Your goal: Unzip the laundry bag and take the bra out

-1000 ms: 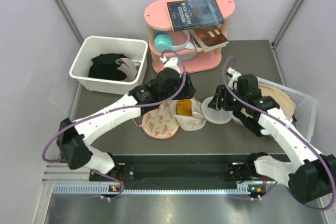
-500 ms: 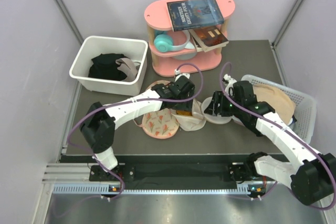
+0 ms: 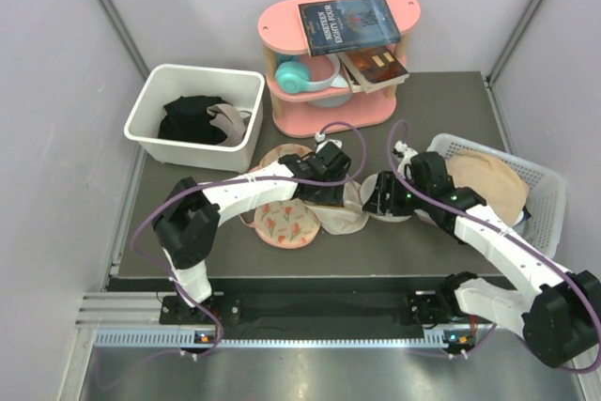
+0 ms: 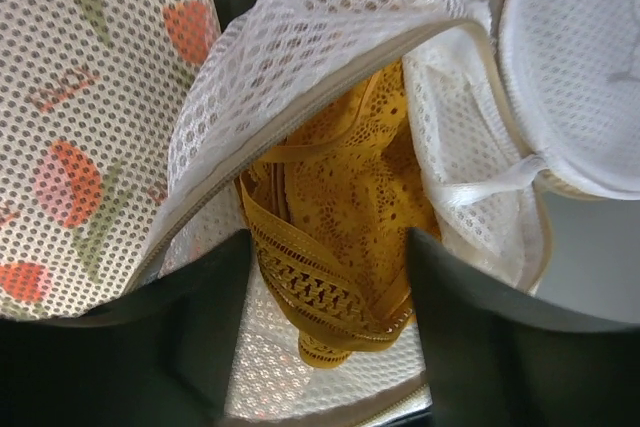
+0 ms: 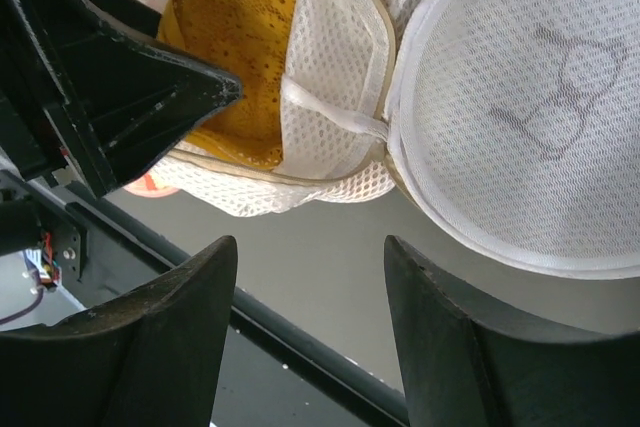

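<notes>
The laundry bag [image 3: 349, 216] lies unzipped at the table's middle, its cream mesh halves spread apart. The mustard-yellow bra [image 4: 340, 217] sits in the open half. It also shows in the right wrist view [image 5: 235, 37]. My left gripper [image 3: 324, 187] is down in the bag's mouth, open, with the bra between its fingers [image 4: 190, 337]. The bag's mesh wall [image 4: 300, 57] arches above it. My right gripper [image 3: 380, 196] is open and empty, low over the table beside the bag's round domed half [image 5: 520, 117]. The zip's black pull is not visible.
A pink floral flat piece [image 3: 286, 223] lies left of the bag. A white bin [image 3: 150, 100] with black clothes stands back left. A pink shelf [image 3: 282, 21] holds books and headphones. A white basket [image 3: 545, 194] with a beige garment is at right.
My left gripper has come down into the open bag over the bra. My right gripper has shifted a little left, closer to the bag.
</notes>
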Available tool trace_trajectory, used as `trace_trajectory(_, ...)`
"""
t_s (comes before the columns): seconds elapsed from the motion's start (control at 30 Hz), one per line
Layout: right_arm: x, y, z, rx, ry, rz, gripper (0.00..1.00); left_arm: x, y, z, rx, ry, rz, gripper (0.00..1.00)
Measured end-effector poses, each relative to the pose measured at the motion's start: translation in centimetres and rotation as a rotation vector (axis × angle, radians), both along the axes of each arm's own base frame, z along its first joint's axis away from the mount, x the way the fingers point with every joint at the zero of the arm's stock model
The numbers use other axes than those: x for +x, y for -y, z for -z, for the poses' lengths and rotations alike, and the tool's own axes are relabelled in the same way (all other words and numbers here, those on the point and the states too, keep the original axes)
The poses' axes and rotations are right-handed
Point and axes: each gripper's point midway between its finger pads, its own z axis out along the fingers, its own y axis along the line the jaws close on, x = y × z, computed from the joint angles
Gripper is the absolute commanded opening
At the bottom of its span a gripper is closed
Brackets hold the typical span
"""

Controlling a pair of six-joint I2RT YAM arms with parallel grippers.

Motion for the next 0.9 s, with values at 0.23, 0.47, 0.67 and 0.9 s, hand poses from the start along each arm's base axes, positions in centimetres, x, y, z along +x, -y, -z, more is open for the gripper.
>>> trace_trajectory(0.23,-0.1,0.3,2.0,-0.026,-0.015,0.012,0.6,-0.2,0.1,0.4,-0.003,-0.014,0.0,0.0)
trace_trajectory(0.47,0.2,0.8,4.3,-0.081,-0.049,0.034,0.6,-0.5,0.0,0.5,-0.022,-0.025,-0.001,0.0)
trace_trajectory(0.67,1.2,0.9,5.2,-0.105,-0.041,0.051,0.6,-1.2,0.3,-2.6,-0.115,-0.001,0.008,0.0)
trace_trajectory(0.9,2.0,0.8,6.4,-0.133,-0.042,0.052,0.6,-1.7,0.2,-6.7,-0.274,0.02,-0.002,0.0)
